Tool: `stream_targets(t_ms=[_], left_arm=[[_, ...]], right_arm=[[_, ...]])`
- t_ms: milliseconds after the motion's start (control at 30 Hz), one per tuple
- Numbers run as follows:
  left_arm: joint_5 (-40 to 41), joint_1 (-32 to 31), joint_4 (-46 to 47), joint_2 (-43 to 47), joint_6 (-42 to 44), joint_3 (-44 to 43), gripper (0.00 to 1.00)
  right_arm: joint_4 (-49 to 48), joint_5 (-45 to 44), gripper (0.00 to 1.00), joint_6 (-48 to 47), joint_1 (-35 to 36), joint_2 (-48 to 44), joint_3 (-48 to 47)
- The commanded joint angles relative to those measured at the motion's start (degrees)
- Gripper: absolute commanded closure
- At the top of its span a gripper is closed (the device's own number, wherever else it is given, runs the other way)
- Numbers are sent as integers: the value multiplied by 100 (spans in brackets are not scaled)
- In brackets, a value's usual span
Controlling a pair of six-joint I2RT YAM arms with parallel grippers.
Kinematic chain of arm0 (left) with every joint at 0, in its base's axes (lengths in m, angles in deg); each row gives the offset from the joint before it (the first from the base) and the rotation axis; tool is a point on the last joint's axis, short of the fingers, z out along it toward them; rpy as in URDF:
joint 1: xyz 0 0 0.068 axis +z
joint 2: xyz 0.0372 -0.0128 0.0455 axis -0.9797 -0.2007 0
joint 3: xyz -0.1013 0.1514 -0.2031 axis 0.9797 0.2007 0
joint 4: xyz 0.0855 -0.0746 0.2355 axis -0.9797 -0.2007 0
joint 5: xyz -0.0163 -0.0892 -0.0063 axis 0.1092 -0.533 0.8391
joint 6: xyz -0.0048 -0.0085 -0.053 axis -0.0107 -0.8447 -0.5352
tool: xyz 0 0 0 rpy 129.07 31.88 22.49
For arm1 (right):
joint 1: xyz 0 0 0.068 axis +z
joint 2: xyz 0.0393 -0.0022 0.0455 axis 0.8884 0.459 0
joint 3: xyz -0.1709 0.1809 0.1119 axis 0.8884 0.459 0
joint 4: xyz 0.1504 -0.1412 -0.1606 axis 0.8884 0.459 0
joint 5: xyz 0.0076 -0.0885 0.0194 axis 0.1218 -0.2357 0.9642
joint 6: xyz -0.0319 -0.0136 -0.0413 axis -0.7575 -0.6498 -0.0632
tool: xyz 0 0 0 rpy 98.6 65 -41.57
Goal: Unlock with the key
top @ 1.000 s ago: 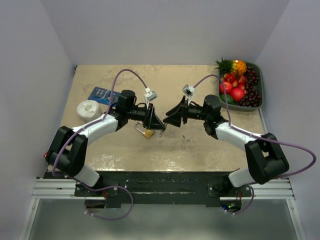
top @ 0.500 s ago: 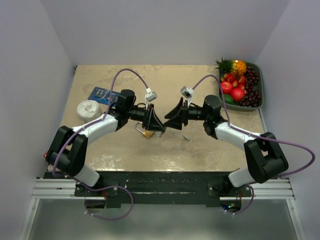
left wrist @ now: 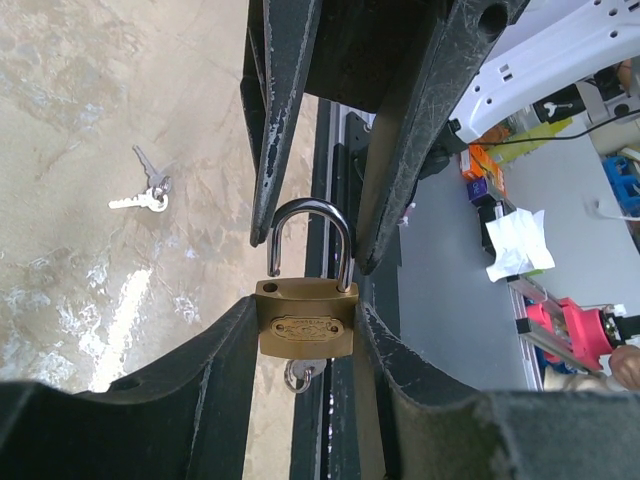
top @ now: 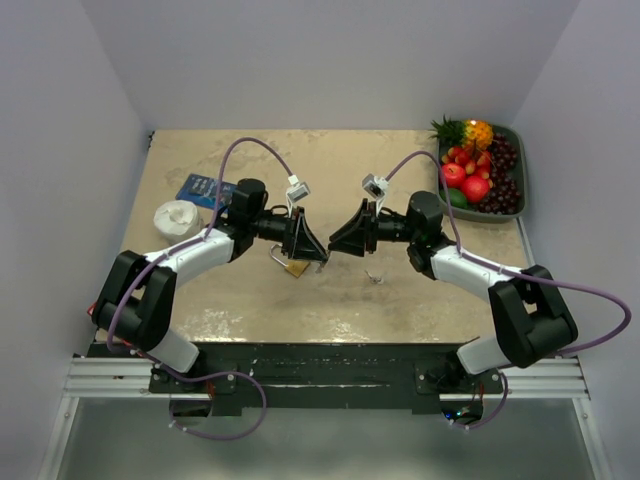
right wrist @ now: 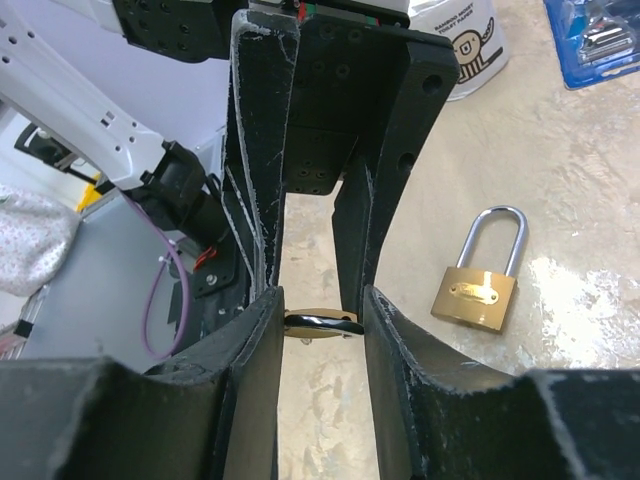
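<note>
Tabletop: fruit in tray; left gripper clamps padlock; right gripper: hold unclear.

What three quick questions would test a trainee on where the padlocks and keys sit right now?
1. True or false: the left gripper holds a padlock by its brass body.
2. How many padlocks are in view across the cameras?
3. The loose keys lie: A) hanging from a hook, B) on the table, C) on the floor.
Key: 1 true. 2 two; the second padlock lies on the table. 3 B.
</note>
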Motion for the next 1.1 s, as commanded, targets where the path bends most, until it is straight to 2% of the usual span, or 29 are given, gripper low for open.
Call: stream_targets(t_ms=[0, 233, 333, 467, 700, 867, 1067], left_arm=[[160, 104, 325, 0, 19, 14, 100], [547, 113, -211, 26, 423, -91, 100], [1012, 113, -712, 114, 819, -214, 100], [1452, 113, -932, 211, 995, -241, 100], [3067, 95, -1644, 412, 1382, -338, 100], [4218, -185, -1978, 685, 1829, -355, 100], [4669, -423, -1979, 879, 1892, -303, 100]], right_arm=[[-109, 156, 64, -39, 52, -137, 65], [216, 33, 75, -179, 60, -76, -22], [339, -29, 81, -232, 60, -75, -49], [462, -160, 87, -276, 60, -41, -66], [1402, -784, 89, -523, 60, 65, -321], [1473, -784, 91, -347, 69, 249, -523], [1429, -828, 91, -250, 87, 478, -594]])
